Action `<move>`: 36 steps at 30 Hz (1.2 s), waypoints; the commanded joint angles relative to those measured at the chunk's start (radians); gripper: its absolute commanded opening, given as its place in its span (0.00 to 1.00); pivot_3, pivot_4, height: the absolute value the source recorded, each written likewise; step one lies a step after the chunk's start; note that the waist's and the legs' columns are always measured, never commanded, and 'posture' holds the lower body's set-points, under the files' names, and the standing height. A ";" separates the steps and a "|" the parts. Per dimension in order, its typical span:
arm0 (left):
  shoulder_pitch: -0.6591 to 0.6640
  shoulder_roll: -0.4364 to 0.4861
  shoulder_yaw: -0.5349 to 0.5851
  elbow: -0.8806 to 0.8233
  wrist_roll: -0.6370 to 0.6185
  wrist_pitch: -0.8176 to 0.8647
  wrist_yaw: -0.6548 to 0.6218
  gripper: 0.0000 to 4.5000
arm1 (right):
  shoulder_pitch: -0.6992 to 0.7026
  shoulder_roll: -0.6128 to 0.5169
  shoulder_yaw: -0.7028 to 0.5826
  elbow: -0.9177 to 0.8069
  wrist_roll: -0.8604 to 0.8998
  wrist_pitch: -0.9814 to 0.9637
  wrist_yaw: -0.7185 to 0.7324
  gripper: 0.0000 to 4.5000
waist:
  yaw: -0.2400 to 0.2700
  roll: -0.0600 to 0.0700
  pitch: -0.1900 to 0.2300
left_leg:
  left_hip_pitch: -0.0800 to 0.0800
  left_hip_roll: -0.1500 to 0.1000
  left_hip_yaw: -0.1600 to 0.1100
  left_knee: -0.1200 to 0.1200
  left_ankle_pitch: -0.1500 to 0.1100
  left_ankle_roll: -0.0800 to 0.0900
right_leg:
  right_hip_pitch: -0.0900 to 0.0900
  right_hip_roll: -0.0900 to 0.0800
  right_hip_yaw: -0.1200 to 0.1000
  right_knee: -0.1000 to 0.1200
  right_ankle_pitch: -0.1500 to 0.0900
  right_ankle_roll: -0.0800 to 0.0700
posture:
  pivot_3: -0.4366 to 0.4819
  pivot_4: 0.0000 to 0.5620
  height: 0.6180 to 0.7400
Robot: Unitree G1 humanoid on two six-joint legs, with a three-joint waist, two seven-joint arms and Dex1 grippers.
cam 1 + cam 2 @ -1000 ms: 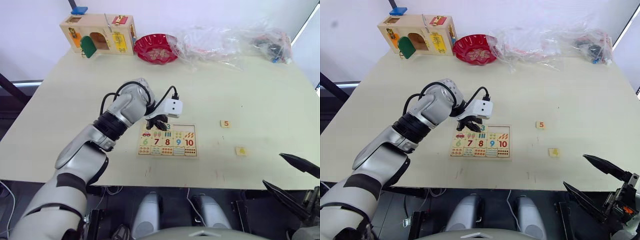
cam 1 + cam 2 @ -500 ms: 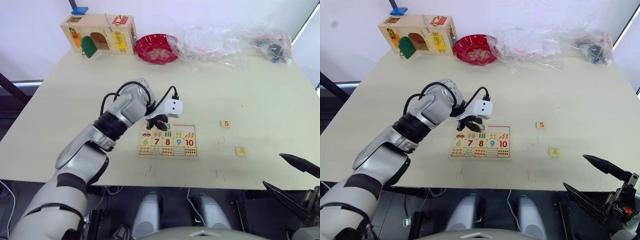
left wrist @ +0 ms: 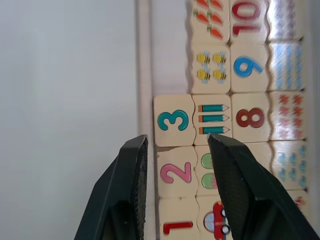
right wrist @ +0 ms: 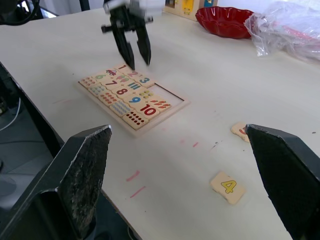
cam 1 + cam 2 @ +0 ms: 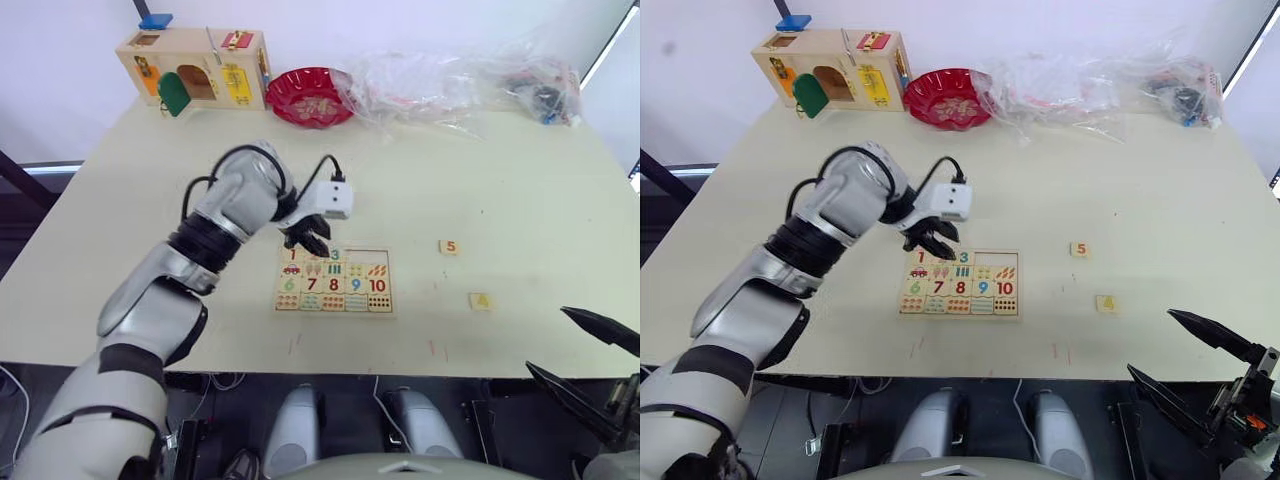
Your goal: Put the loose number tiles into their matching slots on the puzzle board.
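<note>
From the head camera, the board (image 5: pixel 335 281) lies flat on the table (image 5: pixel 520 190), near its front edge. The left end effector (image 5: pixel 308 238) hangs over the board's upper left corner, fingers spread and holding nothing. Tiles 1, 2 and 3 already sit in the board's top row, and the two slots beside the 3 are bare. Tile 5 (image 5: pixel 450 246) lies loose on the table to the right of the board, and tile 4 (image 5: pixel 481 300) lies nearer the front edge, both well apart from the board. At the far left corner stands a wooden box (image 5: pixel 196 68), with a red bowl (image 5: pixel 312 96) beside it and plastic bags (image 5: pixel 455 80) along the back. The right end effector (image 5: pixel 590 355) is held high at the table's front right, fingers wide apart and empty.

In the left wrist view, the two black fingers (image 3: pixel 130 190) straddle tile 2 (image 3: pixel 175 172), with tile 3 (image 3: pixel 173 120) just beyond them.

In the right wrist view, the wide-spread fingers (image 4: pixel 85 170) frame the board, tile 4 and the left end effector above the board.
</note>
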 commanded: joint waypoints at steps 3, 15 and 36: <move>0.016 0.019 0.118 0.097 -0.123 -0.186 -0.026 0.45 | 0.011 0.010 -0.004 -0.013 0.005 -0.020 -0.001 1.00 | 0.000 0.000 0.000 | 0.000 0.000 0.000 0.000 0.000 0.000 | 0.000 0.000 0.000 0.000 0.000 0.000 | 0.48 0.27 1.00; 0.057 -0.095 0.125 0.339 -0.081 -0.475 0.095 0.02 | 0.010 0.011 0.018 -0.021 0.003 -0.015 -0.013 1.00 | 0.001 0.000 0.000 | 0.000 0.000 0.000 0.000 0.000 0.000 | 0.000 0.000 0.000 0.000 0.000 0.000 | 0.48 0.27 1.00; 0.060 -0.132 0.120 0.454 0.013 -0.602 0.121 0.02 | 0.016 0.006 0.034 -0.042 0.001 -0.011 -0.038 1.00 | 0.000 0.000 0.000 | 0.000 0.000 0.000 0.000 0.000 0.000 | 0.000 0.000 0.000 0.000 0.000 0.000 | 0.48 0.27 1.00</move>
